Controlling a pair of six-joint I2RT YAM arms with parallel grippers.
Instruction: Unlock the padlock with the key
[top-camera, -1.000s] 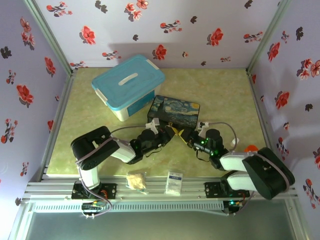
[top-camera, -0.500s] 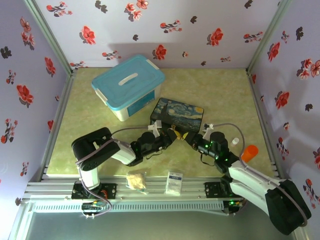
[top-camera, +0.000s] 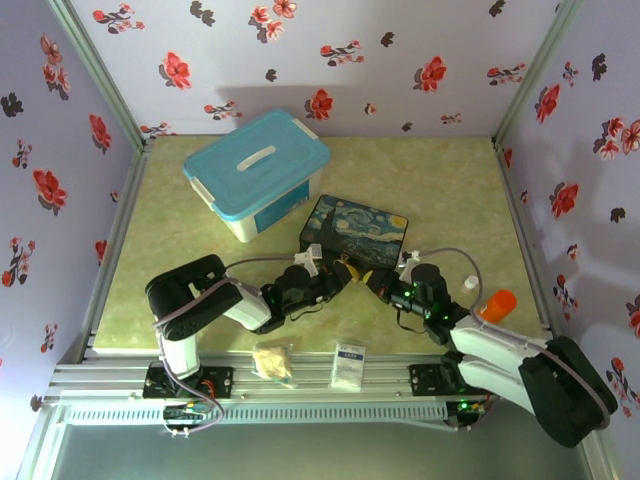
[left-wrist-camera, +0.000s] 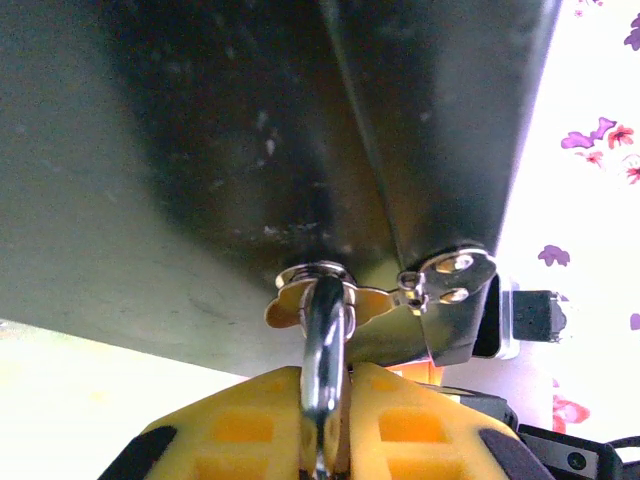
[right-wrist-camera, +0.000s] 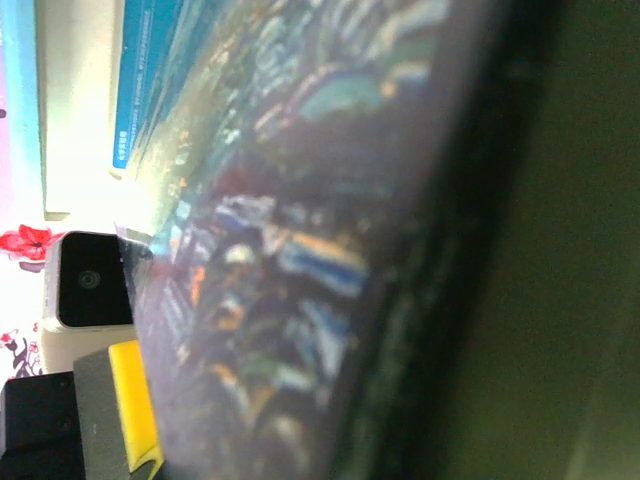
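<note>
Near edge: a white rectangular packet (top-camera: 348, 365) is lying by the arm bases, not involved.

Next out, the left claw (top-camera: 338, 272) is reaching to the front wall of the flat dark-blue painted box (top-camera: 358, 225), which is sitting mid-bench (top-camera: 200, 260). In the left wrist view its yellow pads (left-wrist-camera: 240, 430) are pinching the thin silver shackle of the tiny brass-gold padlock (left-wrist-camera: 322, 335). The jaws are almost together, with only that wire between them. The shackle is hanging at a brass latch plate (left-wrist-camera: 285, 305), just beside a silver clasp (left-wrist-camera: 452, 278). The lock body is hiding between the pads, so the keyhole cannot be read.

The right claw (top-camera: 383, 283) is sitting tip to tip with the left one, its jaws fully closed. The box wall is blurring the right wrist view, so I cannot tell whether the tiny dark grey metal key is in them.

Risks, as I am judging them:
1. The right claw may be gripping nothing, or gripping the key skewed. Either way it would miss the keyhole.
2. The shackle is round and thin, so the padlock could swivel in the pads once the key pushes on it.
3. The 2 claws are crowding each other. A knock could slide the light box away.
4. Turning off-axis could bend the key.

Farthest out, a white tub with a light-blue lid (top-camera: 258, 165) is standing behind the box, clear of the work.
</note>
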